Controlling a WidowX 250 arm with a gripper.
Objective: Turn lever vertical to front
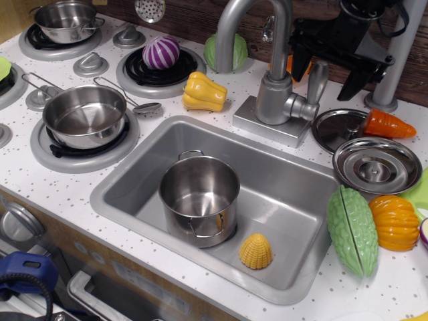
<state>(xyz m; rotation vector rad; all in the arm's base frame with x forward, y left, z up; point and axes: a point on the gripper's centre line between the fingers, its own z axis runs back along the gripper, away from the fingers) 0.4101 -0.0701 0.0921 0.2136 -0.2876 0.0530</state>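
The lever (316, 80) is a small flat silver paddle standing upright, joined to a short round stub (304, 107) on the right side of the faucet body (273, 99). My black gripper (328, 65) hangs just above and behind the lever's top, its jaws spread wide to either side. It holds nothing and does not touch the lever. The arm leaves the view at the top edge.
The curved spout (231, 30) arches over the sink (294, 194), which holds a steel pot (198, 197) and a yellow toy (256, 251). A grey pole (401, 53) stands right of the gripper. Lids (376, 164), an orange carrot (388, 124) and toy vegetables lie at the right.
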